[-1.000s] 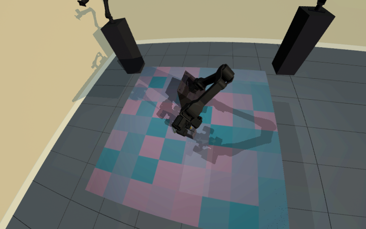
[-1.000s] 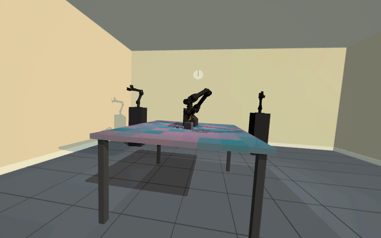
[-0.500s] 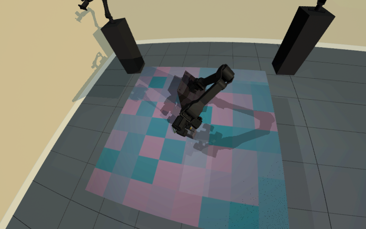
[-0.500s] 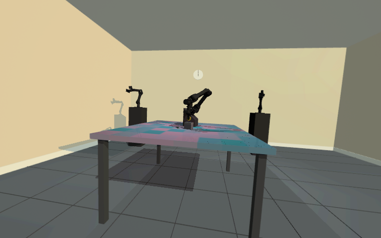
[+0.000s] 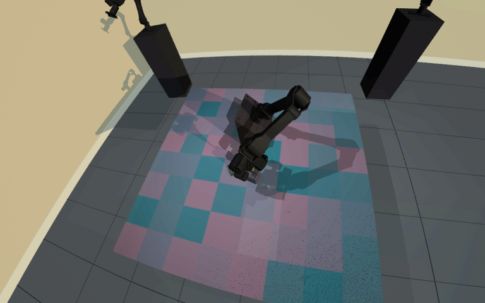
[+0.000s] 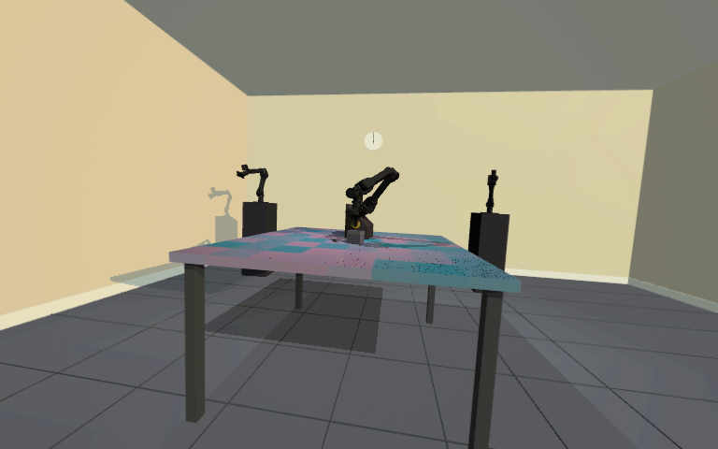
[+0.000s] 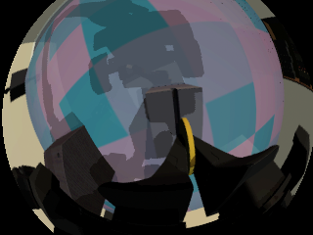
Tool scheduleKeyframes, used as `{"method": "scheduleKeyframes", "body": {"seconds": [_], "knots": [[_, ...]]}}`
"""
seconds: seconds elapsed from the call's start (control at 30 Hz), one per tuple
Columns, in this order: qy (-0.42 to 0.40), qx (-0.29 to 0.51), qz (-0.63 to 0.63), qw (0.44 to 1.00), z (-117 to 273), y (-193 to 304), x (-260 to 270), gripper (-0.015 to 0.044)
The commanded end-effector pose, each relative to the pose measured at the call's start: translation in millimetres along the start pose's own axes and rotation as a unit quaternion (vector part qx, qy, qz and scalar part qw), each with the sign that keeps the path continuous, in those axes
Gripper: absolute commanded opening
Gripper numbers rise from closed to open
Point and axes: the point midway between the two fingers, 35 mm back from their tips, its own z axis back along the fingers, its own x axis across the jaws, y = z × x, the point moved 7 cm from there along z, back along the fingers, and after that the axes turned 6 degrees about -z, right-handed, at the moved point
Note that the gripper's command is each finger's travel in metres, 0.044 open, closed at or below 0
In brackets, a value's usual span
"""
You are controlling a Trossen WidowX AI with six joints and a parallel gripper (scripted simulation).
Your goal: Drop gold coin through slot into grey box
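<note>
The gold coin (image 5: 252, 169) (image 6: 356, 224) (image 7: 190, 152) is upright, held edge-on between the fingertips. My gripper (image 7: 183, 137) points down and is shut on it. The closed grey box (image 5: 254, 177) (image 6: 355, 237) (image 7: 159, 105) stands on the table, and the coin shows just above its lid in the exterior view. The dark slot (image 7: 176, 110) runs along the lid. In the wrist view the coin appears right of the slot's near end, roughly in line with it but slightly turned. The near end is hidden by a finger. The green holder cannot be told clearly.
The patchwork table top (image 5: 200, 194) (image 6: 317, 256) carries the arm's brown base block (image 5: 246, 117) behind the box. Two dark pedestals (image 5: 162, 59) (image 5: 402, 53) with other arms stand beyond the table. The arm's shadow falls beside the box.
</note>
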Motion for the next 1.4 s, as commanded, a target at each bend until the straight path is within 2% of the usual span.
{"method": "scheduleKeyframes", "body": {"seconds": [0.0,0.9,1.1,1.37], "knots": [[-0.004,0.000,-0.003,1.000,-3.5,0.7,2.4,0.0000],[-0.004,-0.001,-0.003,1.000,-13.4,0.4,2.8,0.0000],[0.000,0.000,0.000,1.000,-10.3,-0.2,0.6,0.0157],[0.000,0.000,0.000,1.000,-10.3,-0.2,0.6,0.0161]]}}
